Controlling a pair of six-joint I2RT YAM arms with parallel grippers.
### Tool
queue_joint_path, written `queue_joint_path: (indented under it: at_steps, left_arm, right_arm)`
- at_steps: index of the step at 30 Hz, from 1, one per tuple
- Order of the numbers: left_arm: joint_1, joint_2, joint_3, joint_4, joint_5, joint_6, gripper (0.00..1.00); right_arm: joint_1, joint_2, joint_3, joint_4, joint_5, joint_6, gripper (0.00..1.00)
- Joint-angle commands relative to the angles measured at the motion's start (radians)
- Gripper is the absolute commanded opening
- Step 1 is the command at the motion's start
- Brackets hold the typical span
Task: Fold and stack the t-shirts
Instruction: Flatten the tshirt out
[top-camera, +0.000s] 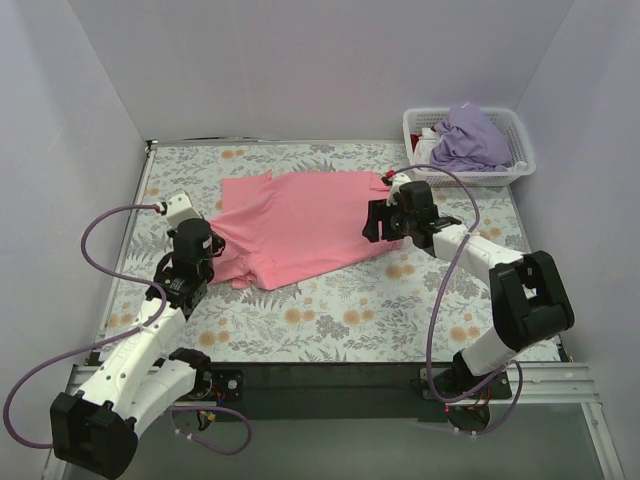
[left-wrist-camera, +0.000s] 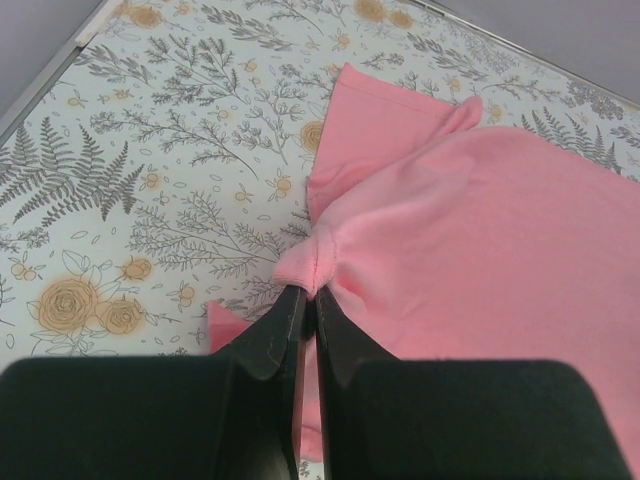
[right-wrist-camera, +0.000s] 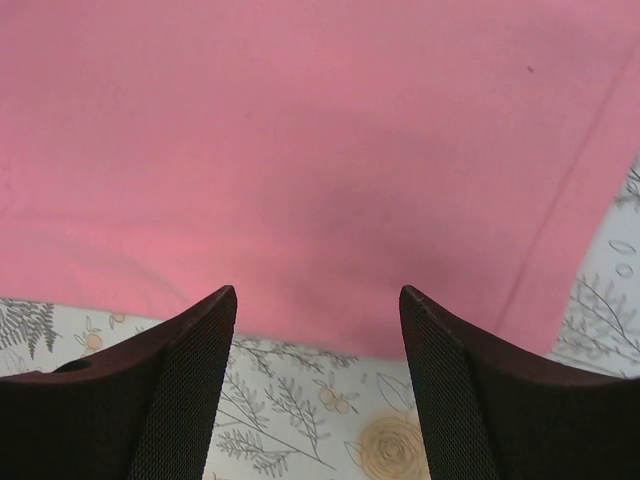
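Pinching a bunched edge of the salmon t-shirt (left-wrist-camera: 480, 230) tight, left fingers (left-wrist-camera: 305, 300) likely anchor it; right fingers (right-wrist-camera: 318, 300) gape empty, hem just ahead, probably to grasp.

Salmon-pink t-shirt (top-camera: 300, 225) spread out, centre; lavender t-shirt (top-camera: 470, 140) apparently crumpled, far right.

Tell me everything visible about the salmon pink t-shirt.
The salmon pink t-shirt is plain soft cloth, spread mostly flat on the floral tablecloth at mid-table. Its left end is bunched and wrinkled where the left gripper pinches a fold, with what looks like a short sleeve lying beside the pinch. The right gripper hangs open over the opposite edge, gripping nothing; a stitched seam runs near that edge.
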Motion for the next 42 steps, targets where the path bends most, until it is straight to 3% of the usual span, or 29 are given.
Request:
queue_joint_path:
  at_steps: [1,6,8,13,15,24,27,30,31,32,37,42]
  left_arm:
    - [0.007,0.02,0.009,-0.018,-0.013,-0.019,0.01]
    - [0.007,0.063,0.03,-0.113,0.058,-0.075,0.02]
    - [0.007,0.065,0.032,-0.136,0.084,-0.094,0.03]
    - [0.008,0.048,0.032,-0.232,0.199,-0.138,0.06]
    - [0.007,0.039,0.027,-0.272,0.24,-0.163,0.06]
    - [0.005,-0.067,-0.033,-0.403,0.667,-0.393,0.03]
    - [0.005,-0.151,-0.051,-0.429,0.723,-0.456,0.13]
    - [0.005,-0.155,-0.028,-0.455,0.695,-0.45,0.38]
    - [0.005,-0.13,0.004,-0.453,0.673,-0.426,0.51]
    - [0.005,-0.106,0.025,-0.447,0.644,-0.41,0.55]
    - [0.007,0.099,0.159,-0.311,0.403,-0.275,0.59]
    - [0.019,0.494,0.379,-0.124,0.305,-0.11,0.59]
  right_arm:
    - [0.052,0.061,0.081,0.015,0.057,-0.037,0.72]
    - [0.068,0.193,0.121,0.007,0.062,-0.034,0.71]
    - [0.068,0.228,0.125,-0.01,0.06,-0.037,0.66]
    - [0.066,0.218,0.074,-0.135,0.117,-0.061,0.58]
    - [0.062,0.18,0.016,-0.186,0.136,-0.073,0.58]
    - [0.037,-0.11,-0.199,-0.454,0.196,0.018,0.57]
    - [0.039,-0.228,-0.217,-0.494,0.16,0.025,0.59]
    - [0.039,-0.284,-0.149,-0.516,0.162,0.008,0.64]
    - [0.039,-0.293,-0.129,-0.519,0.165,0.002,0.67]
    - [0.039,-0.296,-0.089,-0.519,0.169,-0.004,0.68]
    - [0.039,-0.293,-0.036,-0.517,0.148,-0.03,0.79]
    - [0.039,-0.322,-0.081,-0.507,0.103,-0.061,0.8]
